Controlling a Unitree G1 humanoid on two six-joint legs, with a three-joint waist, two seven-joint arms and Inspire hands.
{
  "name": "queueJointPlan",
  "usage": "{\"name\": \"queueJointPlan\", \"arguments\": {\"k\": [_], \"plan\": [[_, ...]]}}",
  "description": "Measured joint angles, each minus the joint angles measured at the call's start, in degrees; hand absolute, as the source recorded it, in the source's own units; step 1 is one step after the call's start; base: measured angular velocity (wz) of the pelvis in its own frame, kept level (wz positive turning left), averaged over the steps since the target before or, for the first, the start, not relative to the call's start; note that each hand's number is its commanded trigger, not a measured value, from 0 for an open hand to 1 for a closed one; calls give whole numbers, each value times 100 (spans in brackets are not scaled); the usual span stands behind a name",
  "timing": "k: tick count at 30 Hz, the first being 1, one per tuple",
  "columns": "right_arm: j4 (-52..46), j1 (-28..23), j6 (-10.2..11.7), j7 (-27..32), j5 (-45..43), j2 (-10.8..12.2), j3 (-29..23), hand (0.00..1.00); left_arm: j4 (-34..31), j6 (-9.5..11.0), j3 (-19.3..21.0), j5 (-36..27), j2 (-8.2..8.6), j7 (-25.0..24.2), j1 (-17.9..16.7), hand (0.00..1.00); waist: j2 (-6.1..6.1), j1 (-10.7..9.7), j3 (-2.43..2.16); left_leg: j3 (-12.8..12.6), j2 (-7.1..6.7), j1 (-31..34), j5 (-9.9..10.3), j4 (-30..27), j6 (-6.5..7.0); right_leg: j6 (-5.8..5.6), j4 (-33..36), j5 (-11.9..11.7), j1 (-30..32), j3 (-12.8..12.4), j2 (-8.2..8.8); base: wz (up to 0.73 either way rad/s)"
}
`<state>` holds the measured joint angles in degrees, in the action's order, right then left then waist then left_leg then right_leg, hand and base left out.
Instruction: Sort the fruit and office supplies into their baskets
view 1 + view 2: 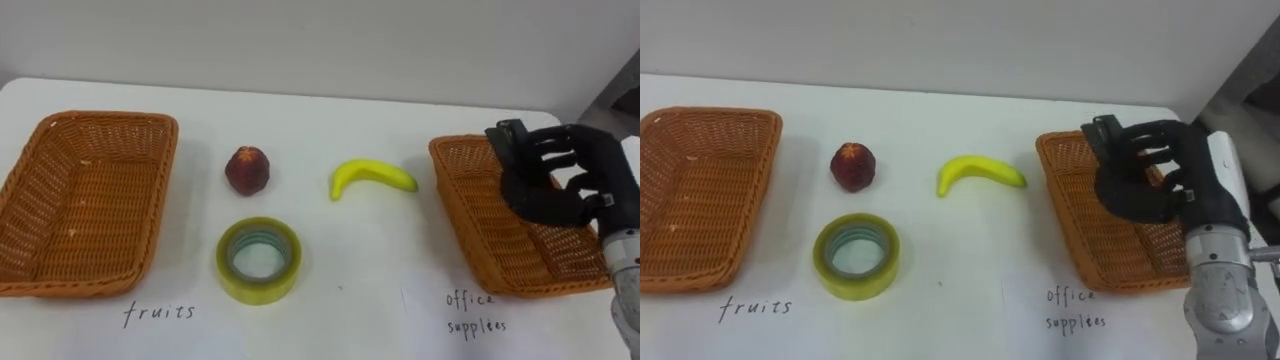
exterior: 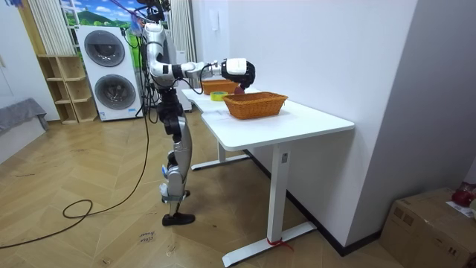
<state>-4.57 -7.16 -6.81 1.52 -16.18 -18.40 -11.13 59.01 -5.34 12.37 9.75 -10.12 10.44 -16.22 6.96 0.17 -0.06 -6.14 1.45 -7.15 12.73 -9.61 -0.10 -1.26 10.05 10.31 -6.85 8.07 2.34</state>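
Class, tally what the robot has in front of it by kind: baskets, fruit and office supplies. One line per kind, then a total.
Baskets: 2 (left basket, right basket)
Fruit: 2 (red fruit, banana)
Office supplies: 2 (tape roll, dark item held in the right robot hand over the right basket)
Total: 6

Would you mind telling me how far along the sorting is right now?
Nothing looks sorted yet: the fruits basket is empty. The right hand holds a dark item over the office supplies basket. The red fruit, banana and tape roll lie on the table.
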Motion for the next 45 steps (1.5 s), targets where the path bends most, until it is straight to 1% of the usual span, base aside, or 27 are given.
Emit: {"name": "queueJointPlan", "arguments": {"k": [2, 5, 10, 15, 18, 22, 26, 27, 28, 29, 30, 31, 32, 33, 40, 45], "plan": [[2, -1, -92, -80, -44, 0, -9, 100, -71, -94, 41, 1, 4, 0, -32, 0, 5, -9, -20, 4, 0, 8, 0, 0, 0, 0, 12, 0, 12, -3, 0, 0], [3, -35, -172, -185, -57, 0, -68, 100, -168, -181, 119, 0, 12, 1, -62, 0, 4, -5, -30, 2, 2, 12, -1, -3, 1, 0, 60, 0, 36, -6, 2, 0], [93, -79, -212, -356, -278, 0, -159, 100, -193, -189, 120, -7, 12, 6, -138, 0, -4, -9, -26, 1, -3, 13, -1, -17, 2, 0, 63, 0, 35, -4, 9, 0], [443, -76, -214, -423, -565, 0, -167, 100, -175, -186, 114, -11, 27, 7, -131, 0, 4, -5, -28, 10, -3, 24, -1, -7, 2, 0, 77, 0, 42, -4, 10, 0], [513, -76, -264, -452, -610, 0, -167, 100, -179, -182, 114, -11, 25, 21, -109, 0, 9, -15, -29, 0, -3, 59, -1, -12, 2, 0, 82, 0, 74, -1, 11, 0], [617, -67, -269, -552, -609, -18, -170, 100, -179, -171, 116, -10, 21, 43, -81, 0, 52, -5, -9, 1, -3, 70, -2, -13, 3, 0, 81, 0, 97, 6, 11, 0], [617, -67, -269, -622, -627, -20, -170, 100, -178, -168, 220, -10, 11, 45, -38, 0, 139, -2, 22, -4, -3, 78, -2, -22, 3, 0, 78, 0, 110, 6, 10, 0], [617, -67, -269, -630, -627, -20, -170, 100, -178, -168, 220, -10, 9, 45, -35, 0, 146, -2, 19, -5, -3, 82, -2, -22, 3, 0, 78, 0, 113, 7, 11, 0], [616, -67, -269, -643, -628, -20, -170, 79, -178, -168, 221, -10, 7, 45, -27, 0, 158, -2, 11, -6, -4, 89, -1, -21, 4, 0, 78, 0, 121, 9, 12, 0], [616, -67, -269, -653, -628, -20, -170, 69, -178, -168, 221, -11, 7, 45, -15, 0, 163, 1, 8, -5, -5, 92, -1, -17, 4, 0, 76, 0, 126, 7, 13, 0], [616, -67, -269, -656, -628, -20, -170, 63, -178, -168, 221, -11, 7, 45, -10, 0, 165, 3, 6, -4, -6, 91, -1, -16, 4, 0, 75, 0, 127, 6, 13, 0], [615, -67, -269, -663, -667, -19, -170, 47, -179, -168, 220, -11, 7, 42, -6, 0, 163, 3, 6, -7, -6, 90, -1, -15, 4, 0, 73, 0, 127, -3, 12, 0], [613, -67, -269, -668, -697, -19, -170, 5, -179, -168, 220, -11, 8, 39, -8, 0, 158, 4, 7, -7, -5, 90, -1, -15, 4, 0, 71, 0, 127, -5, 11, 0], [612, -67, -269, -671, -716, -19, -170, 0, -179, -168, 220, -11, 8, 37, -9, 0, 155, 4, 8, -7, -5, 90, -1, -15, 4, 0, 70, 0, 127, -5, 11, 0], [571, -66, -272, -812, -909, -19, -187, 0, -178, -170, 224, -11, 9, 32, -14, 0, 104, 8, 9, -6, -4, 85, -1, -15, 4, 0, 75, 0, 125, -8, 10, 0], [570, -57, -276, -878, -927, -19, -211, 0, -178, -171, 224, -11, 13, 32, -20, 0, 78, 15, 1, -4, -4, 73, -1, -16, 4, 0, 85, 0, 123, -19, 8, 0]]}}
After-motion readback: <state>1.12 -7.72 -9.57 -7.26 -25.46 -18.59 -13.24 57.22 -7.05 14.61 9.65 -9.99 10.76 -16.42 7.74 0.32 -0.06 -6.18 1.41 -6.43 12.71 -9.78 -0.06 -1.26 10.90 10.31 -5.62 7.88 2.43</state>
